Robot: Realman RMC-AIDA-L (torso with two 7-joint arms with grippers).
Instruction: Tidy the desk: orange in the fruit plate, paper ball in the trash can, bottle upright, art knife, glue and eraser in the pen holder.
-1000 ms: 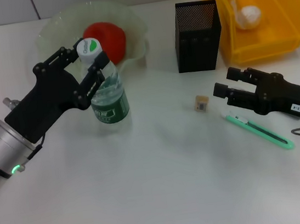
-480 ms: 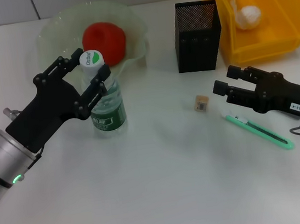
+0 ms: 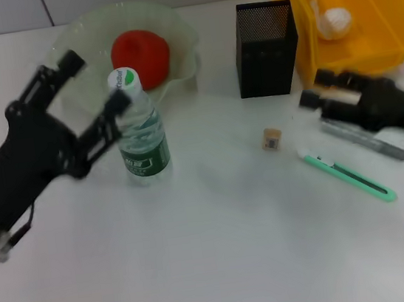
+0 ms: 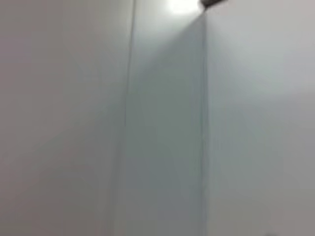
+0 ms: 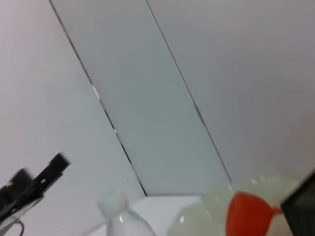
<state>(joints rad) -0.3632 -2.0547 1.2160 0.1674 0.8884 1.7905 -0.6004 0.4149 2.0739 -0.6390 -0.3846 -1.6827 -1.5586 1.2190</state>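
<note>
The bottle (image 3: pixel 139 129) stands upright on the white desk, free of my left gripper (image 3: pixel 93 82), which is open just to its left with one fingertip close to the cap. The orange (image 3: pixel 140 49) lies in the fruit plate (image 3: pixel 68 36). The paper ball (image 3: pixel 335 22) lies in the trash can (image 3: pixel 368 54). The eraser (image 3: pixel 271 139) and the green art knife (image 3: pixel 347 175) lie on the desk in front of the pen holder (image 3: pixel 265 38). My right gripper (image 3: pixel 316 87) is open and empty, above the desk right of the eraser. The glue lies on the desk under my right gripper.
The right wrist view shows the bottle (image 5: pixel 118 216), the orange (image 5: pixel 248 211), the plate (image 5: pixel 206 219) and a left gripper finger (image 5: pixel 39 179) against a wall. The left wrist view shows only a pale wall. The grey glue stick lies under my right arm.
My left gripper has let go of the upright bottle and drawn back to the left and up. My right gripper has risen, away from the eraser and knife.
</note>
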